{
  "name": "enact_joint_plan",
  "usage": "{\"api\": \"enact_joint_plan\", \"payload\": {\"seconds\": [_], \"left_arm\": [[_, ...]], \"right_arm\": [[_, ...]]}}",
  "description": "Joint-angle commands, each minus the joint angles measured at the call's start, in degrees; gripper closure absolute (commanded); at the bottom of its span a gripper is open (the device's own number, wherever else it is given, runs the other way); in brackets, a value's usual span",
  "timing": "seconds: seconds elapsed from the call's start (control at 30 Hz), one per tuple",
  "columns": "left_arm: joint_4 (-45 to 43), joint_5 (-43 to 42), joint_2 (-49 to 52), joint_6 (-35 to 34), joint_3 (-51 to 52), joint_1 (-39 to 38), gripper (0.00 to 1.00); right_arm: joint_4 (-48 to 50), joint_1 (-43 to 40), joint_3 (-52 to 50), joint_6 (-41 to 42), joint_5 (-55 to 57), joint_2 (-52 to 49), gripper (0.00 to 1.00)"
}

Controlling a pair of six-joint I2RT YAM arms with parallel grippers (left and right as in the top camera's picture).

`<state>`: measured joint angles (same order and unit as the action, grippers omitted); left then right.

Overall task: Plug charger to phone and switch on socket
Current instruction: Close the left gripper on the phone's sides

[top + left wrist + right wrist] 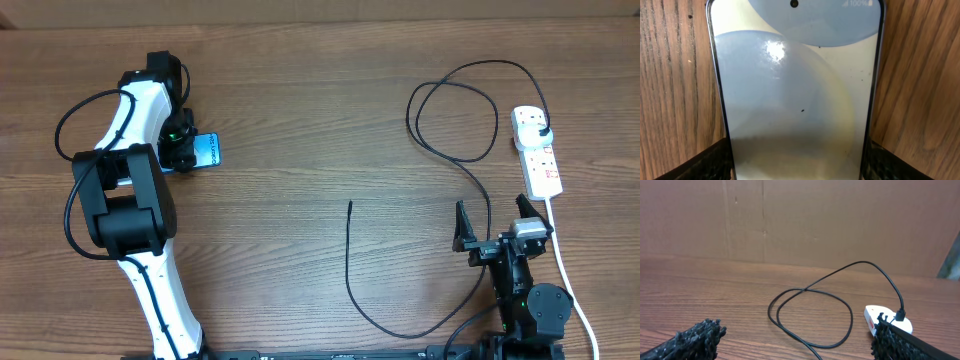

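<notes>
The phone (207, 150) lies flat on the wooden table at the left, its screen lit pale blue. In the left wrist view the phone (795, 95) fills the frame. My left gripper (796, 167) straddles its near end, one of its black fingers (707, 162) against each long edge, shut on it. The charger (455, 110) is a thin black cable looping across the right half, its free tip (350, 204) at mid-table and its plug (540, 126) in the white socket (537, 155). My right gripper (493, 232) stands open near the front right, holding nothing. The socket (872, 316) and the charger (810, 315) lie ahead of it.
A white cord (565, 270) runs from the socket toward the front edge beside my right arm. A brown cardboard wall (800, 220) stands behind the table. My left arm (130, 200) reaches over the left side.
</notes>
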<state>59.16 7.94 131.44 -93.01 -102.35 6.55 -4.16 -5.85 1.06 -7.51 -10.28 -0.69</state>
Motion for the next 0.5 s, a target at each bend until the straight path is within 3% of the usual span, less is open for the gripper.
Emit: {"api": "enact_joint_plan", "payload": {"seconds": [0.0,0.1,0.47], "left_arm": [[-1.3,1.2,3.1,0.2,2.3,1.0,0.81],[-1.3,1.2,3.1,0.2,2.3,1.0,0.96],[-1.3,0.9,3.1,0.3,2.3,1.0,0.96]], "right_arm": [[0.2,0.4,-0.6,-0.1,-0.1,0.5,0.0],[0.2,0.4,-0.6,-0.1,-0.1,0.5,0.0],[0.2,0.4,-0.6,-0.1,-0.1,0.5,0.0]]}}
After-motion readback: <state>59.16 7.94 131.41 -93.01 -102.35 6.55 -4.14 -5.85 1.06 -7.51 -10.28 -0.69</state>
